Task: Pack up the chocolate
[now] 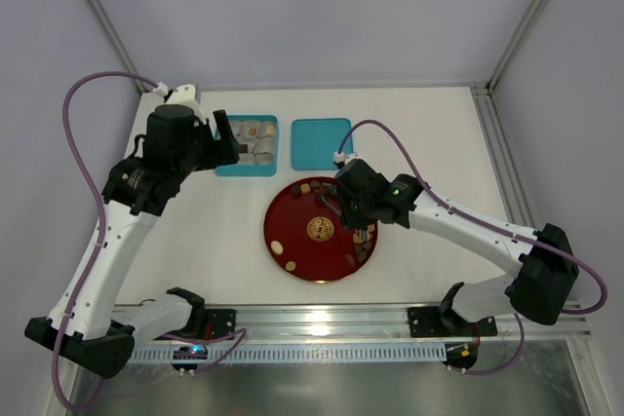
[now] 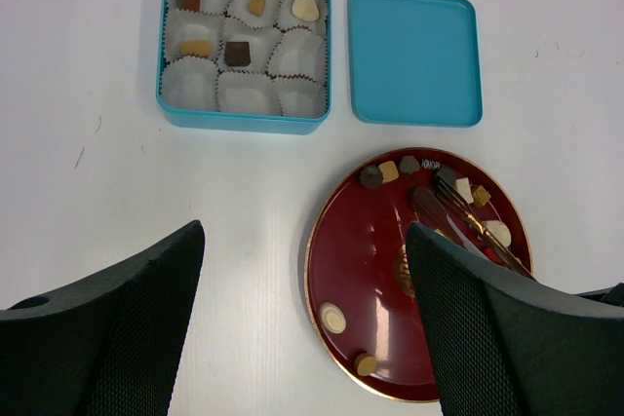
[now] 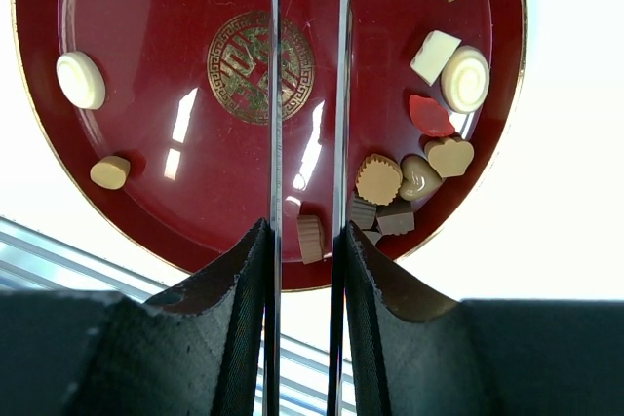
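The red plate [image 1: 292, 241] holds several loose chocolates [image 3: 409, 177], tan, brown and white; it also shows in the left wrist view [image 2: 361, 260]. The blue box [image 2: 244, 46] has paper cups, and several of them hold chocolates [image 2: 237, 54]. My right gripper [image 3: 305, 231] is shut on metal tongs [image 3: 276, 94], whose two blades stand slightly apart over the plate; their tips are out of frame. A tan ribbed piece [image 3: 310, 239] lies on the plate between the blades. My left gripper [image 2: 304, 231] is open and empty, high above the table at the left side of the box.
The blue lid [image 2: 414, 56] lies flat to the right of the box, behind the plate. The plate's gold emblem [image 3: 260, 65] is at its centre. A metal rail [image 1: 322, 319] runs along the table's near edge.
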Motion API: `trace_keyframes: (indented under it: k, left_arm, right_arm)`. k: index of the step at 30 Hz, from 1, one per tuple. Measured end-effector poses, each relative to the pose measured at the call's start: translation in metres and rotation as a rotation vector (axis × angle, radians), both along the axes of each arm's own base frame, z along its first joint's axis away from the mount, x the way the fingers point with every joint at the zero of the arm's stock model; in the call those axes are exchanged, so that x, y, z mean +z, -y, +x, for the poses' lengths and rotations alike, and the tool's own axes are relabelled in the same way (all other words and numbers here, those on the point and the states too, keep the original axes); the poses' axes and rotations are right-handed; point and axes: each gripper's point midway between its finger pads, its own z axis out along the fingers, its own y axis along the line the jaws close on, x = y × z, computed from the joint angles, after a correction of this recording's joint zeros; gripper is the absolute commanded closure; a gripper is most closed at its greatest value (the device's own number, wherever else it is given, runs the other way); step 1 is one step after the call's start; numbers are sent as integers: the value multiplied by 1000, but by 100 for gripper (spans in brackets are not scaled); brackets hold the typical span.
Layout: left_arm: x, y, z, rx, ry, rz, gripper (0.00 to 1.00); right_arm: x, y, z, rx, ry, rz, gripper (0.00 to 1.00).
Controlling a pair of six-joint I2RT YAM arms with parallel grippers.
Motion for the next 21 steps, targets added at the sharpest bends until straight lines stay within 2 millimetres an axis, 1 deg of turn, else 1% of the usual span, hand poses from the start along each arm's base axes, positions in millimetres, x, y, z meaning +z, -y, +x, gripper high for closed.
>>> trace_keyframes:
  k: [4,21]
  left_arm:
    - [0,0,0,0,0,0,18]
    - [0,0,0,0,0,0,18]
  right_arm:
    - [3,0,0,0,2,3,66]
    - [35,-9,4,10,41,72,66]
